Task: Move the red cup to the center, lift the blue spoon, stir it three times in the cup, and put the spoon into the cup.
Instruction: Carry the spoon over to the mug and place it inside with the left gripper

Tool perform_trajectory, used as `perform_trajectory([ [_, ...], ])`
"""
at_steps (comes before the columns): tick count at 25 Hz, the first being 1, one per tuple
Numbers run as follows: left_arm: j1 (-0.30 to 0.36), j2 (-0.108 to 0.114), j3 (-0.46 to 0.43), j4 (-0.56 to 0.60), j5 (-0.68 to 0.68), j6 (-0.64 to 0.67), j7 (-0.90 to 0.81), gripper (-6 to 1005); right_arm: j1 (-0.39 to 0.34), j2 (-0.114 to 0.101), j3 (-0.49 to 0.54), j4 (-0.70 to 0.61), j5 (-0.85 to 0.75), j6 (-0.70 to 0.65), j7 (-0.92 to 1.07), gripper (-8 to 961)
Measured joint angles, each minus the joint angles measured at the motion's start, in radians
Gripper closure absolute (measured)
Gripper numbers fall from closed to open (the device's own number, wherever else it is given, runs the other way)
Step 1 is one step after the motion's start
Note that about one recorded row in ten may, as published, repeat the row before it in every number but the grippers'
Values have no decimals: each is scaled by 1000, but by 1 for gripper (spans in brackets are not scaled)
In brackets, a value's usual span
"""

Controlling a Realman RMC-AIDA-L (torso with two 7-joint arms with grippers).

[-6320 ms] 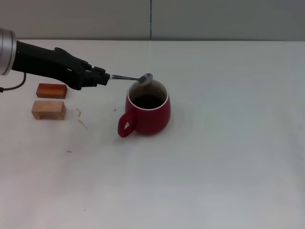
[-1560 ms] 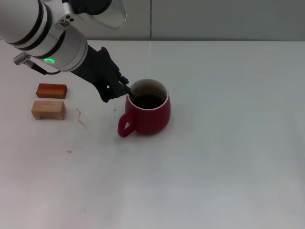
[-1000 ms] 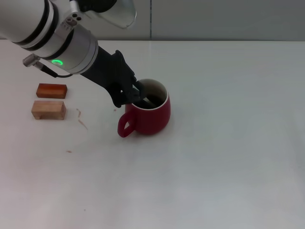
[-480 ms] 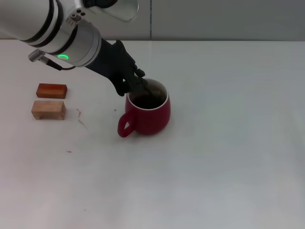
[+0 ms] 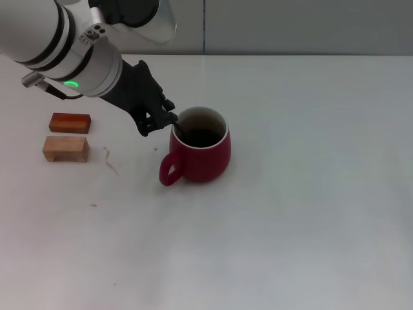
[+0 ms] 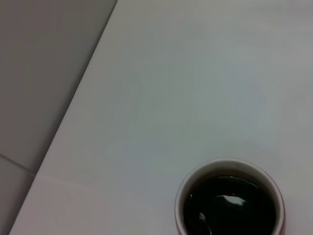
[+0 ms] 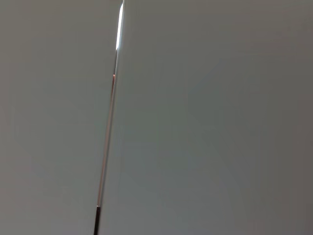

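The red cup [image 5: 201,155] stands upright on the white table, handle toward the front left. My left gripper [image 5: 165,121] sits at the cup's left rim, shut on the blue spoon [image 5: 179,132]. Only a thin grey piece of the spoon's neck shows, slanting down over the rim into the dark inside. The handle is hidden in my black fingers [image 5: 157,119]. In the left wrist view the cup [image 6: 195,182] shows its white rim, and a pale glint lies in the dark inside. My right gripper is out of view.
Two wooden blocks lie at the left of the table, a reddish one [image 5: 70,122] behind a pale one [image 5: 66,148]. A few small marks [image 5: 111,163] dot the table in front of them. White tabletop [image 5: 310,194] spreads to the right and front of the cup.
My left gripper has swung from the cup's far-left rim back toward the left and a little nearer, carrying the spoon around inside the cup. The cup has stayed in place.
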Motion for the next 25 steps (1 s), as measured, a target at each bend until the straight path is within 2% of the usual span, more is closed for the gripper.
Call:
perform_trajectory([
  [7,6,1,1,38,-5,68,2,857,1,0,0,0,0,0,0,291],
  [14,4,0,-2,45,-75,80,10,857,2,0,0,1,0,0,0,290],
  [25,10,-3,42,-33,-95,-63,7,857,0,-2,0,15,0,0,0,291],
])
